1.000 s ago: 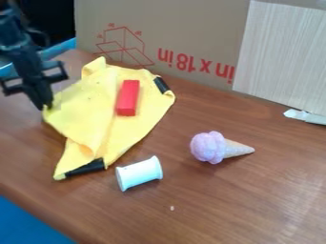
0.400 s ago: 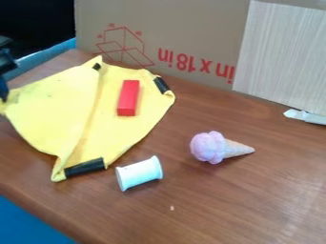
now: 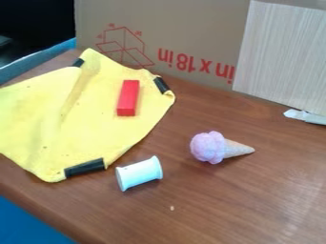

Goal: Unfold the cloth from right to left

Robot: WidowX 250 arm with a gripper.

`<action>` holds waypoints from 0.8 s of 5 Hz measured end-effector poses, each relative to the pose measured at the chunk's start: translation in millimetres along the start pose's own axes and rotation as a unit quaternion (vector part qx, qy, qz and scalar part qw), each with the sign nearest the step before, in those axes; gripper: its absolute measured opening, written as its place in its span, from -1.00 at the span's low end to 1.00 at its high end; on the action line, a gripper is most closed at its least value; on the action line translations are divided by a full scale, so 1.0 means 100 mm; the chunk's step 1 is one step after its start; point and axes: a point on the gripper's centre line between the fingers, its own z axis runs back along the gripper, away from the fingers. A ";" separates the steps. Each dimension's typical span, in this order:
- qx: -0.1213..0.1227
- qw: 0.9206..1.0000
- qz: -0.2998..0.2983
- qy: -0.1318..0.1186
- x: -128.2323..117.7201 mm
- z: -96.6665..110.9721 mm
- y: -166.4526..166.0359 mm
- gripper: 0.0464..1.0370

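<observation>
Jaws: we cannot tell whether they are open, closed or gripping anything, nor how near they are to each thing, so we place things by one another.
Blue patch: we see it (image 3: 22, 221) at the lower left, past the table's edge.
Yellow cloth: we have it (image 3: 89, 119) at the left of the table, mostly spread, running out of the view at the left, with soft ridges slanting down from its upper part.
Black bands: we find one (image 3: 77, 62) at the cloth's upper left edge, one (image 3: 85, 167) along its bottom edge, and one (image 3: 161, 85) at its upper right edge.
Red block: we see it (image 3: 128, 97) lying on the right part of the cloth, its long side pointing away from us.
White spool: we have it (image 3: 138, 173) on its side on the table, just beside the bottom band.
Cardboard: we see it (image 3: 191, 28) upright behind the cloth, with red print.
Wooden table: we see its brown grain (image 3: 210, 205) under everything.
Toy ice cream: we find it (image 3: 216, 147) lying right of the spool, pink scoop to the left, cone tip to the right.
Pale panel: we see it (image 3: 280, 57) upright at the right, against the cardboard.
Whitish piece: we spot it (image 3: 305, 116) at the panel's foot.
</observation>
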 end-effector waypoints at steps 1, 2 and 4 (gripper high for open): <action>0.004 1.000 0.019 0.002 -0.06 -0.03 0.25 -0.99; 0.005 0.999 0.039 0.002 -0.13 -0.06 0.40 -0.99; 0.020 0.999 0.041 -0.019 -0.20 0.00 0.56 -0.99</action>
